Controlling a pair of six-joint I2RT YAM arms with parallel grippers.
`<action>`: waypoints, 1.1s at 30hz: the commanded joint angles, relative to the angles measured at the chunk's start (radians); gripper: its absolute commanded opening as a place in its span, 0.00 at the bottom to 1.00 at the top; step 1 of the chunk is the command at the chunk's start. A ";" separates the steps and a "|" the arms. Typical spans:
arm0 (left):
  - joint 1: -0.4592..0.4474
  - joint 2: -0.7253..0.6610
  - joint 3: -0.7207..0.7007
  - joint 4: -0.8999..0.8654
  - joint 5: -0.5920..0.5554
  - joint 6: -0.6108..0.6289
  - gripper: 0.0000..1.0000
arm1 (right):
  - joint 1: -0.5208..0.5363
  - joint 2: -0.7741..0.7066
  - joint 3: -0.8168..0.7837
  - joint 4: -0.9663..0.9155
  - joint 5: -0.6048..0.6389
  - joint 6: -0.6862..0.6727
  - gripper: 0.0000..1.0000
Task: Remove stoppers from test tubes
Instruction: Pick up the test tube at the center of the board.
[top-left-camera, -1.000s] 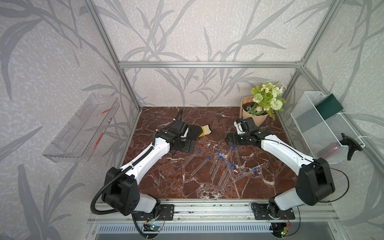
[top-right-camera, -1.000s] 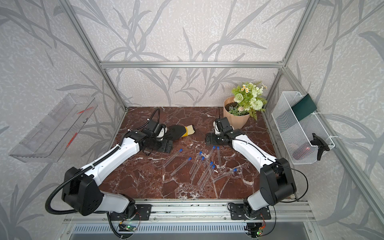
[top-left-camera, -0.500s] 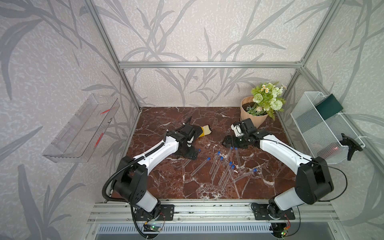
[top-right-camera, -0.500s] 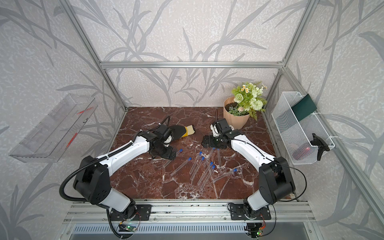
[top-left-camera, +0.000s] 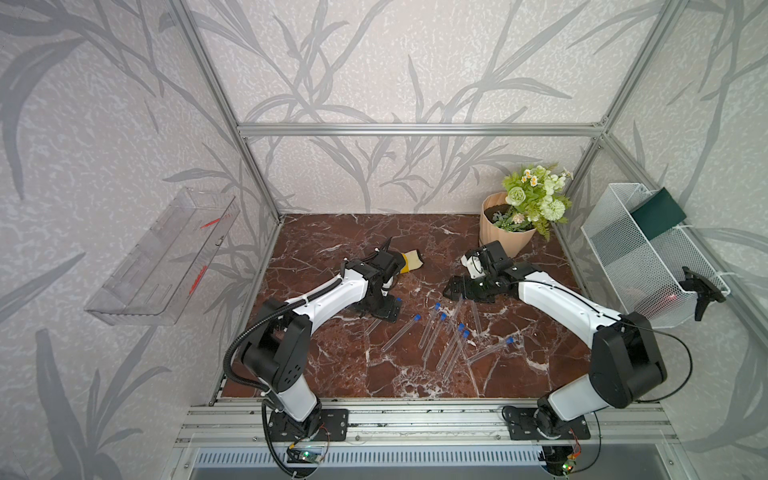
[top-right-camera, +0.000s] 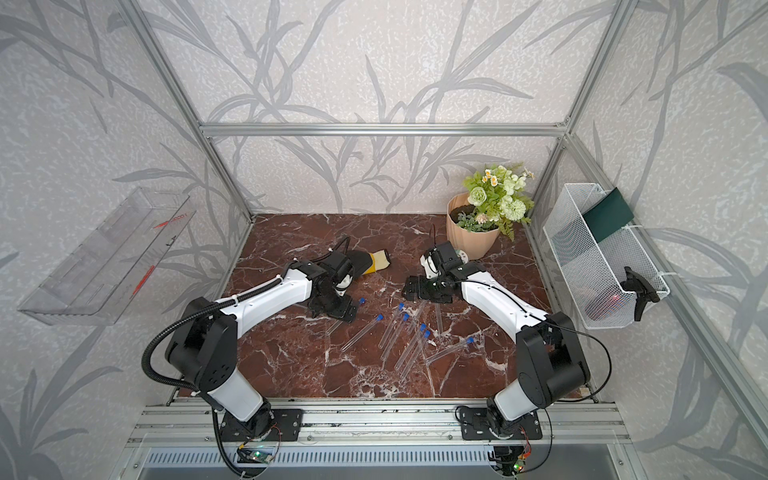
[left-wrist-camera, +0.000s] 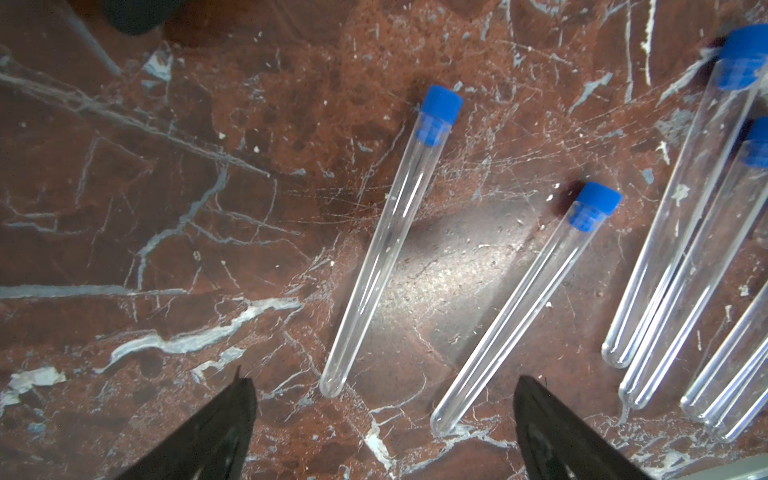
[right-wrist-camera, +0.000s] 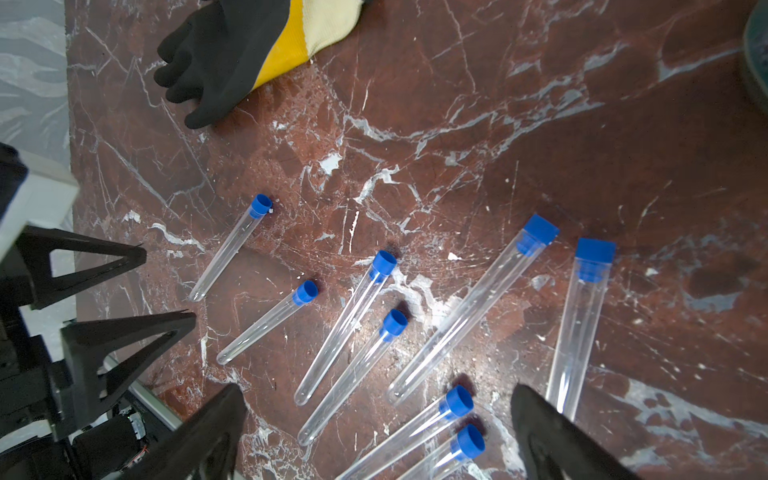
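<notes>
The tubes (right-wrist-camera: 343, 332) lie flat on the red bench (top-left-camera: 332, 365), between the two arms; the blue stoppers (right-wrist-camera: 384, 262) that show all sit on tube mouths; the left tool (left-wrist-camera: 382, 395) is spread wide and holds nothing; it is low over the bench, with the round ends of two tubes near its tips; the right tool (right-wrist-camera: 378, 395) is spread wide too, with nothing in it, above the tubes; a black and yellow glove (right-wrist-camera: 224, 54) lies apart from the tubes.
</notes>
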 joint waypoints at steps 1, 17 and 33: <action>-0.006 0.028 0.032 -0.006 -0.012 0.031 0.93 | 0.006 -0.008 -0.022 0.019 -0.027 0.016 0.99; -0.006 0.211 0.153 0.045 -0.114 0.089 0.73 | -0.007 -0.067 -0.082 0.061 -0.030 0.042 0.99; -0.008 0.250 0.119 0.104 -0.073 0.109 0.52 | -0.008 -0.100 -0.097 0.061 -0.014 0.060 0.99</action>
